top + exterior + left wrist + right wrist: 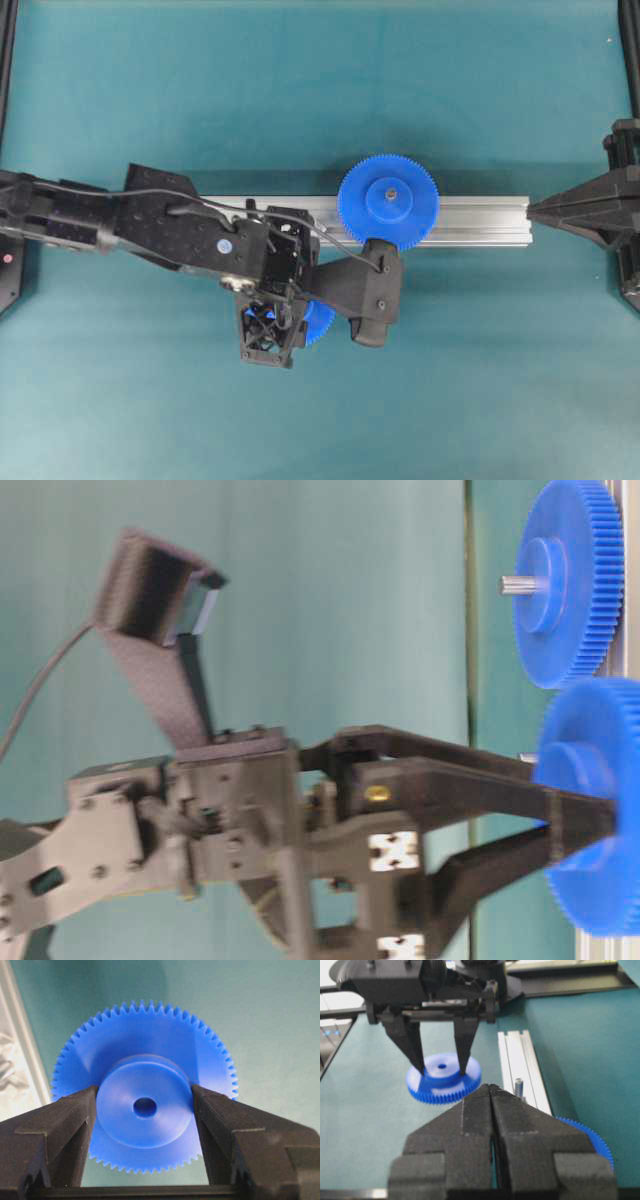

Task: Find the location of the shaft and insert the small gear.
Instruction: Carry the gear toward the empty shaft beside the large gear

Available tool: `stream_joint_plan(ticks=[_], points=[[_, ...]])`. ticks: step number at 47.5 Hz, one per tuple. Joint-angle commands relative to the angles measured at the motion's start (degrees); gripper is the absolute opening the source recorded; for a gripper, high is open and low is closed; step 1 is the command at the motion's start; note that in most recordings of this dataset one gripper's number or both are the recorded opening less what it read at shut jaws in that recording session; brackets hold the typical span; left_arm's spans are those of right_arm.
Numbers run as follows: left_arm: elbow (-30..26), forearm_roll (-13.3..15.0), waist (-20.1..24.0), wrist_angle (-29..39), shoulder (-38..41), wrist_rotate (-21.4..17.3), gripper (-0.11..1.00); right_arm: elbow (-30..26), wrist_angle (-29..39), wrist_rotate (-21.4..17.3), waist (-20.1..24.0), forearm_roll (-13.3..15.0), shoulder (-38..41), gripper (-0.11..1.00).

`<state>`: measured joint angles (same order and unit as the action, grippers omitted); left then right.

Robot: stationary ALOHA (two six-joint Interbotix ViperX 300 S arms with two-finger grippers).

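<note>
Left wrist view: left gripper [145, 1110] clamped on the small gear's [145, 1057] hub.
Right gripper [492, 1091] pressed together, parked at the side.

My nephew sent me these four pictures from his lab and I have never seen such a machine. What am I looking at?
These are two robot arms at a teal table, photographed from above, from table level, and by a camera on each wrist. The left pincer is closed on the raised hub of the small gear, a blue toothed disc with a centre hole. The right pincer is shut, empty, and parked at the side. A silver rail lies across the table. On it sit a larger blue gear and the shaft, a thin upright metal pin, still bare, meant for the small gear.
</note>
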<state>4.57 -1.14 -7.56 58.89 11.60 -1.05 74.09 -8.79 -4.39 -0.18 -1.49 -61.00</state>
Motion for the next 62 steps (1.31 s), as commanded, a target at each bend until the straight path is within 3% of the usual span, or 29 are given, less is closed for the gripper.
stream_joint_plan(ticks=[1, 51, 62], points=[[-1.93, -0.18, 0.7, 0.09, -3.25, -0.09, 0.63, -0.62, -0.26, -0.53, -0.09, 0.0, 0.35, -0.03], [-3.34, -0.44, 6.06, 2.46, -4.04, -3.69, 0.63, -0.62, -0.26, -0.53, -0.09, 0.0, 0.35, -0.03], [-3.34, -0.44, 8.0, 2.46, -3.96, -6.68, 0.63, -0.62, -0.26, -0.53, -0.09, 0.0, -0.09, -0.03]])
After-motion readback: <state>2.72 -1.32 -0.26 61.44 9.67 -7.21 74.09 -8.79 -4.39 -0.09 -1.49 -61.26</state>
